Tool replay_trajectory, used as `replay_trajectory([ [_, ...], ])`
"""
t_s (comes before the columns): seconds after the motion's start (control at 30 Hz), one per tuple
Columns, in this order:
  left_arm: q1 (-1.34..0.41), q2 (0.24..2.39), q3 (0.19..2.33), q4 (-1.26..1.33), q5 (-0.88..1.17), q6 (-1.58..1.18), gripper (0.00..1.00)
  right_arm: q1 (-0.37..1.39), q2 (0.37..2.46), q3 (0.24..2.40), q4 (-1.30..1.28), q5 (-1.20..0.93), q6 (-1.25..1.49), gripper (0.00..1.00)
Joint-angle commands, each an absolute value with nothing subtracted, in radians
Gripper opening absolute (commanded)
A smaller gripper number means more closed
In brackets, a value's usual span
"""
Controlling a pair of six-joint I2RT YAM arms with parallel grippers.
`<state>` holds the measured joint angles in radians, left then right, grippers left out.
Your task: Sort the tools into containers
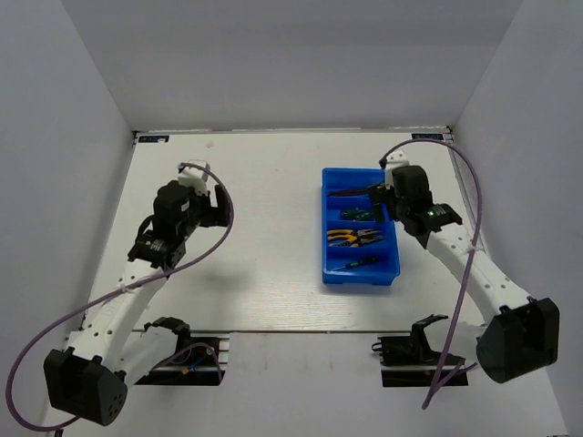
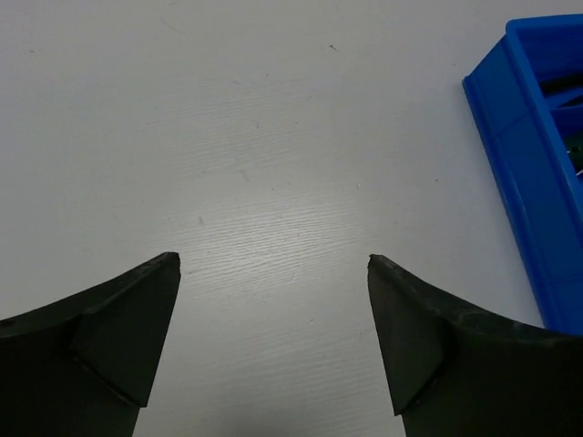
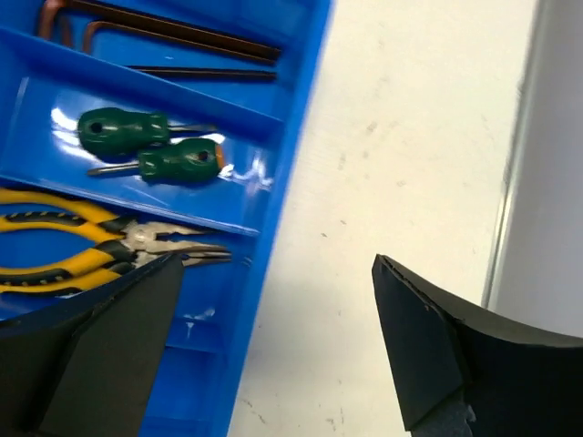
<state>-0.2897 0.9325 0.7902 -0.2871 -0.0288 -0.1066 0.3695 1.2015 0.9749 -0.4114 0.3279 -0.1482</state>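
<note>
In the top view, the blue tray point(image 1: 325, 218) is seen on the surface point(image 1: 264, 273), with the tools lying sorted in its four compartments. The slim dark-green tool point(image 1: 361, 262) occupies the tray's nearest compartment. The right claw point(image 1: 377, 205) hangs over the tray's far right part, and the left claw point(image 1: 216, 206) is well apart to the tray's left.

In the left wrist view, that claw is shown spread wide and holding nothing.

In the right wrist view, the right claw is likewise wide and empty above the tray's right rim. The hex keys point(image 3: 182, 38), judged thin, stiff and light, would be pinched across the long shank. The stubby screwdrivers point(image 3: 123, 129), apt to roll, would be taken by their green handles. The pliers point(image 3: 135, 238), judged heaviest, would be gripped across both handles near the pivot.
</note>
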Motion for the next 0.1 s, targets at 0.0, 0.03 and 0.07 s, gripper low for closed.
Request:
replay_trajectory([
  [0.0, -0.285, 0.946, 0.796, -0.267, 0.023, -0.094, 0.95, 0.361, 1.083, 0.904, -0.333, 0.468, -0.072, 0.90],
  [0.03, -0.285, 0.956, 0.796, -0.267, 0.023, -0.094, 0.95, 0.360, 1.056, 0.872, -0.337, 0.477, -0.068, 0.90],
  [0.07, -0.285, 0.956, 0.796, -0.267, 0.023, -0.094, 0.95, 0.351, 1.042, 0.861, -0.341, 0.479, -0.069, 0.90],
])
